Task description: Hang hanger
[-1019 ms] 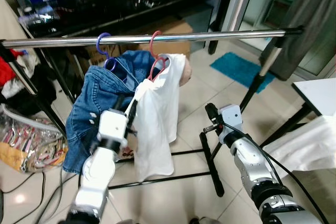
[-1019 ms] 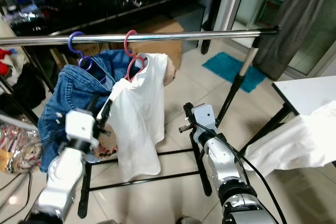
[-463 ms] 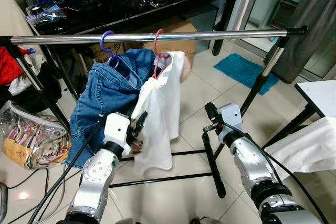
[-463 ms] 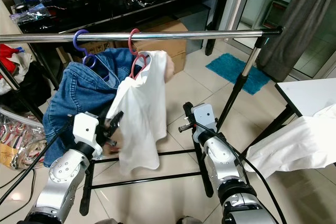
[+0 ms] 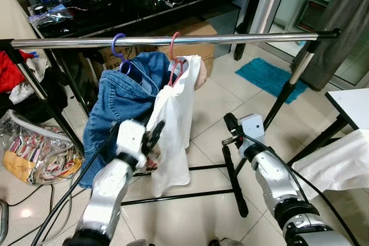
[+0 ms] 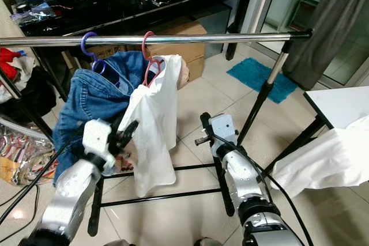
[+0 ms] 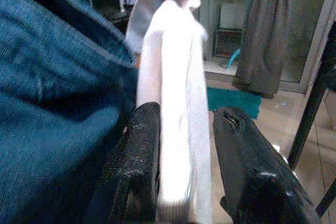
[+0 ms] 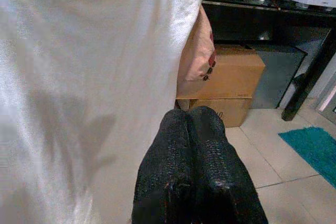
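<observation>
A red hanger (image 5: pixel 173 56) carrying a white shirt (image 5: pixel 173 136) hooks over the steel rail (image 5: pixel 230 39). Beside it a purple hanger (image 5: pixel 119 47) holds a denim jacket (image 5: pixel 112 113). My left gripper (image 5: pixel 154 132) is at the shirt's left edge, about mid-height. In the left wrist view its fingers (image 7: pixel 139 150) stand apart, open, with the shirt's edge (image 7: pixel 181 103) hanging between them. My right gripper (image 5: pixel 229 123) is shut on nothing, low and to the right of the shirt, pointing just past the shirt's right edge.
The rack's black floor bars (image 5: pixel 230 171) run under both arms. A white table with white cloth (image 5: pixel 340 159) is at the right, a teal mat (image 5: pixel 265 76) behind, a cardboard box (image 5: pixel 193 31) beyond the rail, a bag of clothes (image 5: pixel 34 154) at the left.
The shirt's lower part hangs much as it did half a second ago. My left gripper has lowered slightly beside it. The right arm has held still.
</observation>
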Available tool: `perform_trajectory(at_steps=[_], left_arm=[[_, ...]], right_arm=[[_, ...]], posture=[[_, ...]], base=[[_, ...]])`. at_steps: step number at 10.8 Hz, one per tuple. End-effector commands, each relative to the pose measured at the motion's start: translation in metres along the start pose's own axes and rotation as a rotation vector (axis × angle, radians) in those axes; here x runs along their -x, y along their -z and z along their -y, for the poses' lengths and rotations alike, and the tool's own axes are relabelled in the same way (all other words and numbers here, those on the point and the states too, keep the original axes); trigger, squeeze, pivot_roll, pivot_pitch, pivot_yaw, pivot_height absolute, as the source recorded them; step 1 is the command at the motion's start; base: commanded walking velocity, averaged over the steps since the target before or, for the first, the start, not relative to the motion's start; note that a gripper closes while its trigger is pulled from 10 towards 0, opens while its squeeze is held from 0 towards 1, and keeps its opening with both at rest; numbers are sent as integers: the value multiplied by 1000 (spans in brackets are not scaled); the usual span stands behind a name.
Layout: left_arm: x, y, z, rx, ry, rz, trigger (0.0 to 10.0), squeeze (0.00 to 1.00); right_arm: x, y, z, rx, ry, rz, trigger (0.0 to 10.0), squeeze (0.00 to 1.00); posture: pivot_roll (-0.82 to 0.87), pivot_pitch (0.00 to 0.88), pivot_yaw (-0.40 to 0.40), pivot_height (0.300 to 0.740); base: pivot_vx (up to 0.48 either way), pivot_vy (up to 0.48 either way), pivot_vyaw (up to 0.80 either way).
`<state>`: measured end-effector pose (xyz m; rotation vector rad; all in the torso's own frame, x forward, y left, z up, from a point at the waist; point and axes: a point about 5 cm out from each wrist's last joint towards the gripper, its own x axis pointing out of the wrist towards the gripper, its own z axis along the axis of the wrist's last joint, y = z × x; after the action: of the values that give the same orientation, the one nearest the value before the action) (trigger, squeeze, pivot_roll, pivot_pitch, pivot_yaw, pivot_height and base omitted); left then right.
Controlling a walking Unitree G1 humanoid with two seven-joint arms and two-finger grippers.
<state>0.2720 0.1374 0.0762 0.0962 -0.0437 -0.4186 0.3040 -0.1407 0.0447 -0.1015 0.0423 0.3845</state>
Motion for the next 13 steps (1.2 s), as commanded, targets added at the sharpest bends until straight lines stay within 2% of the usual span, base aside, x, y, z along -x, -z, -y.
perform_trajectory(at_steps=[1,3,5,7,10,11,13], left_arm=[[-5,2,8,-29,55,-18,10000,0],[-17,-1,25,-59,139,-15,10000,0],[-24,-1,33,-62,184,-24,10000,0],[-23,-3,27,-84,142,2,10000,0],[-1,-24,9,-97,9,160,10000,0],[3,-27,6,-97,-19,177,10000,0],[6,-20,3,-19,-58,134,10000,0]], right_arm=[[-4,-5,2,4,2,5,10000,0],[-6,-6,2,3,3,9,10000,0],[-7,-7,3,1,8,13,10000,0],[-7,-10,5,9,26,26,10000,0],[-15,-27,9,-9,47,91,10000,0],[-17,-28,9,-15,44,96,10000,0],[-22,-35,6,-25,30,113,10000,0]], posture=[[47,0,-12,740],[46,0,-11,740],[43,0,-9,740],[41,0,-8,740],[51,0,-12,740],[59,0,-15,740],[74,0,-22,740]], base=[[0,0,0],[0,0,0],[0,0,0],[0,0,0],[0,0,0],[0,0,0],[0,0,0]])
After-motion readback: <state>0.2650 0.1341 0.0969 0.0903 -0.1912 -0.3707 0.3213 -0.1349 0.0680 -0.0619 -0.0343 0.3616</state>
